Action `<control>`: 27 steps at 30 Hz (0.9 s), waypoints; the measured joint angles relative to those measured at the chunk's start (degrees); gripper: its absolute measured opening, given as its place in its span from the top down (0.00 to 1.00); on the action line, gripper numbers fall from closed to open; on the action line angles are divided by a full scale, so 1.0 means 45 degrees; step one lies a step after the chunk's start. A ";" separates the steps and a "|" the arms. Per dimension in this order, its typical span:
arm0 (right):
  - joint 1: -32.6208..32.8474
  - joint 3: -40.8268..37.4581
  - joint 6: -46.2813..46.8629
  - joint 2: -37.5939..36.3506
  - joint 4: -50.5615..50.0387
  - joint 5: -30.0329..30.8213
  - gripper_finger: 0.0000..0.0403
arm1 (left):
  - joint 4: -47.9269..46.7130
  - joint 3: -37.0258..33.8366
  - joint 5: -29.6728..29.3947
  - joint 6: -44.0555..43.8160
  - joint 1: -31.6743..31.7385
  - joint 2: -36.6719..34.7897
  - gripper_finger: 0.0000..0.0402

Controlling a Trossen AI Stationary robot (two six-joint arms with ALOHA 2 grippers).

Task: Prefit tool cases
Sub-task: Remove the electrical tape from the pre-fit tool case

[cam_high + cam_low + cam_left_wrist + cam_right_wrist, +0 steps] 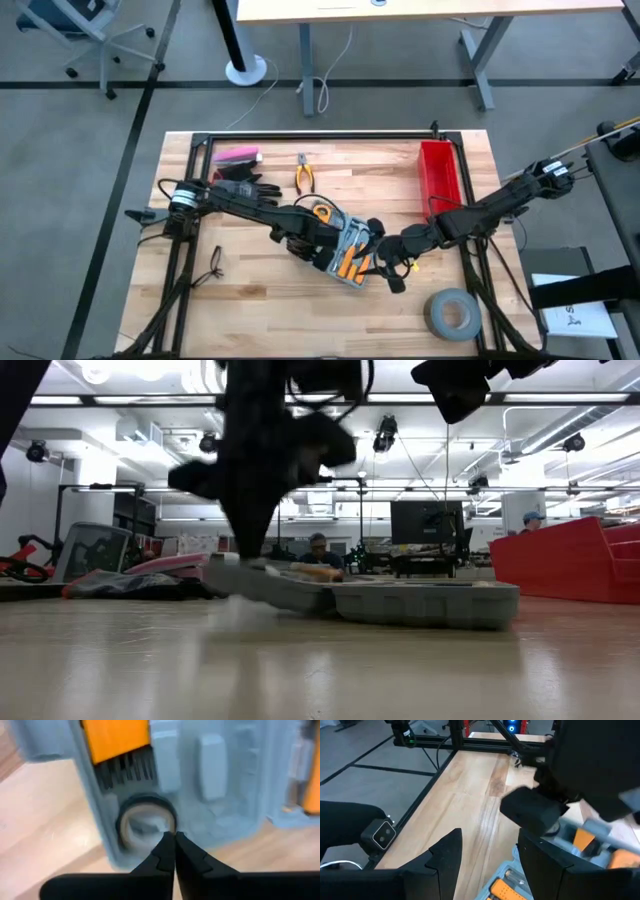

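Note:
The grey-blue tool case [350,255] lies open on the wooden table near its middle, with orange tools in its moulded slots [115,740] and a round piece in a round slot [145,822]. My left gripper [174,840] points down over the case with its fingers shut and nothing visible between them; its tips stand at the rim of the round slot. In the low view its dark shape [250,510] comes down to the case's left part [260,582]. My right gripper [492,860] stands open above the case's right side, over a corner [507,887]. My left gripper's shut fingertips [165,850] stand from above at the edge of the round slot [162,817] of the case. Whether they touch it I cannot tell.
A red bin [440,175] stands at the far right of the table. A grey tape roll [452,312] lies near the front right. Orange-handled pliers [304,177], a pink item [238,156] and black gloves [245,187] lie at the far left. A black cord [212,265] lies at front left.

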 joint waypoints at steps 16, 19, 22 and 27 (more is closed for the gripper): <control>0.0004 0.0000 0.0174 0.0000 -0.0063 0.0005 0.57 | 0.1304 -0.0307 -0.0239 -0.0521 -0.0199 -0.0053 0.97; 0.0002 0.0000 0.0174 0.0000 -0.0063 0.0003 0.57 | 0.1572 -0.0705 -0.0311 -0.0705 -0.0094 -0.0058 0.89; 0.0005 0.0000 0.0138 0.0000 -0.0068 0.0005 0.57 | 0.1519 -0.1028 -0.0332 -0.0872 -0.0075 -0.0058 0.81; 0.0005 0.0000 0.0115 0.0000 -0.0063 0.0005 0.57 | 0.1565 -0.1099 -0.0325 -0.0920 -0.0097 -0.0068 0.68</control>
